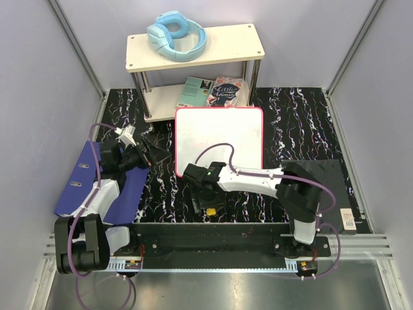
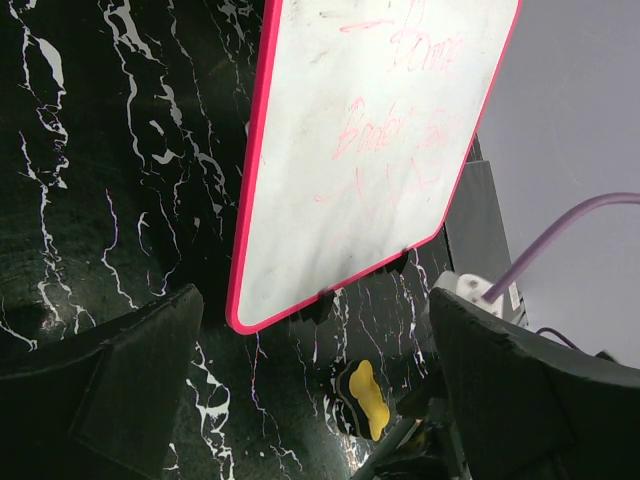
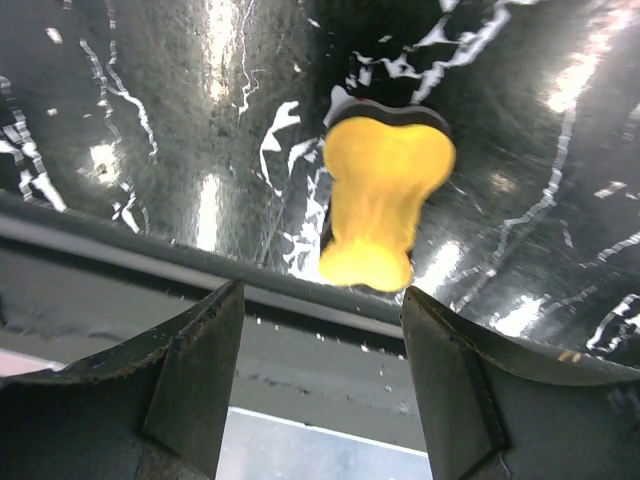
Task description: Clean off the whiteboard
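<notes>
The left gripper (image 2: pixel 315 295) has its jaws wide, holding nothing; the whiteboard (image 2: pixel 370 150) stands just ahead of them. The right gripper (image 3: pixel 320 290) has its jaws apart, a yellow eraser (image 3: pixel 385 190) just beyond their tips, not gripped

Glossy black marbled tabletop (image 3: pixel 150 120), smooth whiteboard (image 2: pixel 370 150), matt yellow eraser (image 3: pixel 380 190)

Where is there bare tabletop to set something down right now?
Bare marble right of the whiteboard, up to the wall, beyond the dark mat. Crowded: left side, with blue binder and left gripper; front, right gripper at the eraser.
</notes>
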Controlling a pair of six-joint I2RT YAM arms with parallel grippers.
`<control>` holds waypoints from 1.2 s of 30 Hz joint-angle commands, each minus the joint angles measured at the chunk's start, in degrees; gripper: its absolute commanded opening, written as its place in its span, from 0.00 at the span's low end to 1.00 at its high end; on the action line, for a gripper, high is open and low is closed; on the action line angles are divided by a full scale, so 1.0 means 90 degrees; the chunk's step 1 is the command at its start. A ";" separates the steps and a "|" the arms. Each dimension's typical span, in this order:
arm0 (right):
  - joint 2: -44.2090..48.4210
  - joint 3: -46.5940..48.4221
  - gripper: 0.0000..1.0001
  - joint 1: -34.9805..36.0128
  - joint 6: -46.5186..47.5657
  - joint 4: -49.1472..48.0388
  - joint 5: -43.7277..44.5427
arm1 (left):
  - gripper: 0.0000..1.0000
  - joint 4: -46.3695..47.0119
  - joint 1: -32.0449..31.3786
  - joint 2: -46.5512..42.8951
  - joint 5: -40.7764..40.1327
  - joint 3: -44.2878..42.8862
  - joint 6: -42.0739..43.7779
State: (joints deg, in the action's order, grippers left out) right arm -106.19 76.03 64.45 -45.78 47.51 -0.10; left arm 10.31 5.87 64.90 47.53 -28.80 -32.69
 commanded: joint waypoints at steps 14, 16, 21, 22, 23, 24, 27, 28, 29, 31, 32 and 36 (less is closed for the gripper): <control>-0.0193 0.0497 0.71 0.0076 -0.0158 0.0356 0.0753 | 0.99 0.0613 0.0032 0.0161 0.0246 0.0035 -0.0177; -0.0329 0.0653 0.71 0.0076 -0.0060 0.0424 0.0704 | 0.99 0.0623 0.0022 0.0132 0.0256 0.0045 -0.0177; -0.0408 0.1073 0.72 0.0085 0.0242 0.0825 0.1035 | 0.99 0.0681 0.0032 0.0103 0.0246 0.0065 -0.0167; -0.0418 0.1122 0.72 0.0076 0.0272 0.0844 0.1046 | 0.99 0.0720 0.0032 0.0113 0.0256 0.0075 -0.0215; -0.0466 0.1142 0.72 0.0085 0.0320 0.0825 0.1027 | 0.99 0.0759 0.0032 0.0161 0.0314 0.0084 -0.0235; -0.0515 0.1161 0.72 0.0076 0.0379 0.0825 0.0940 | 0.99 0.0827 0.0022 0.0181 0.0344 0.0094 -0.0245; -0.0739 0.1230 0.73 0.0085 0.0448 0.0844 0.0822 | 0.99 0.0915 0.0022 0.0249 0.0432 0.0094 -0.0313; -0.0779 0.1269 0.73 0.0076 0.0458 0.0874 0.0812 | 0.99 0.0925 0.0031 0.0259 0.0461 0.0104 -0.0342; -0.0808 0.1279 0.73 0.0076 0.0496 0.0884 0.0792 | 0.99 0.0945 0.0032 0.0269 0.0471 0.0114 -0.0343; -0.0886 0.1327 0.73 0.0076 0.0565 0.0971 0.0831 | 0.99 0.0994 0.0022 0.0259 0.0491 0.0123 -0.0372; -0.0935 0.1347 0.73 0.0076 0.0575 0.1030 0.0899 | 0.99 0.1003 0.0031 0.0269 0.0500 0.0133 -0.0372; -0.0984 0.1328 0.72 0.0017 0.0594 0.1001 0.0851 | 0.99 0.1071 0.0032 0.0298 0.0539 0.0143 -0.0411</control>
State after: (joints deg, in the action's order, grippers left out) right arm -114.83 85.91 65.17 -41.34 55.24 6.59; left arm 15.88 5.87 67.26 49.91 -28.21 -35.75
